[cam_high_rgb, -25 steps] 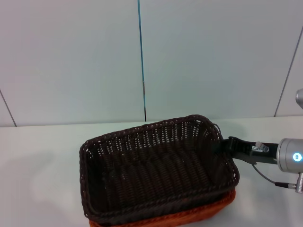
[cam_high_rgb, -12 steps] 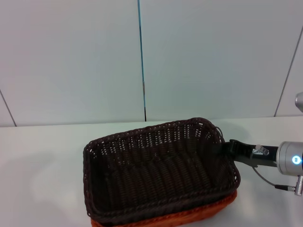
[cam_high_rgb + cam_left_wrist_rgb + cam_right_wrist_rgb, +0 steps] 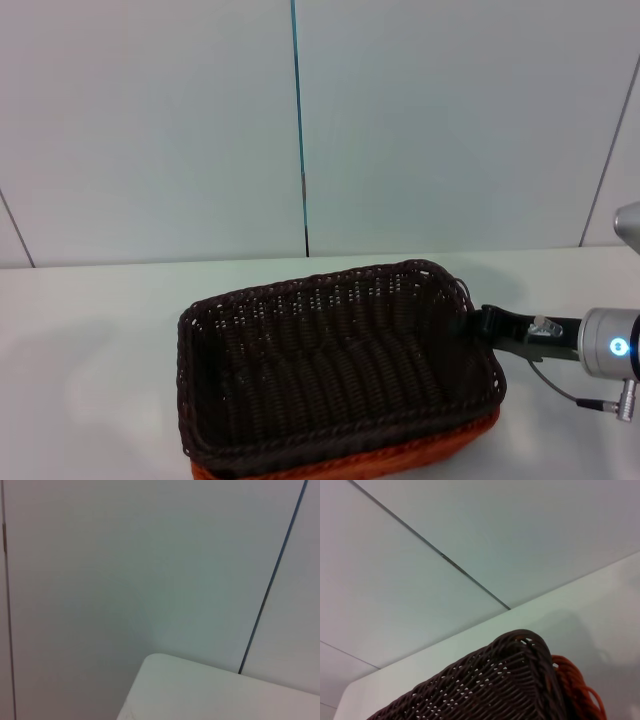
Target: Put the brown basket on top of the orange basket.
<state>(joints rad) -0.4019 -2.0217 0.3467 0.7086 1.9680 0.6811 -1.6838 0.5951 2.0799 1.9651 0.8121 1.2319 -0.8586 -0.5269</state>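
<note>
Even, cool light; soft shadows; mild blur.

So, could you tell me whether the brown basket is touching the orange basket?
Touching. In the head view the brown basket sits nested in the orange basket, rims meeting with no gap.
</note>
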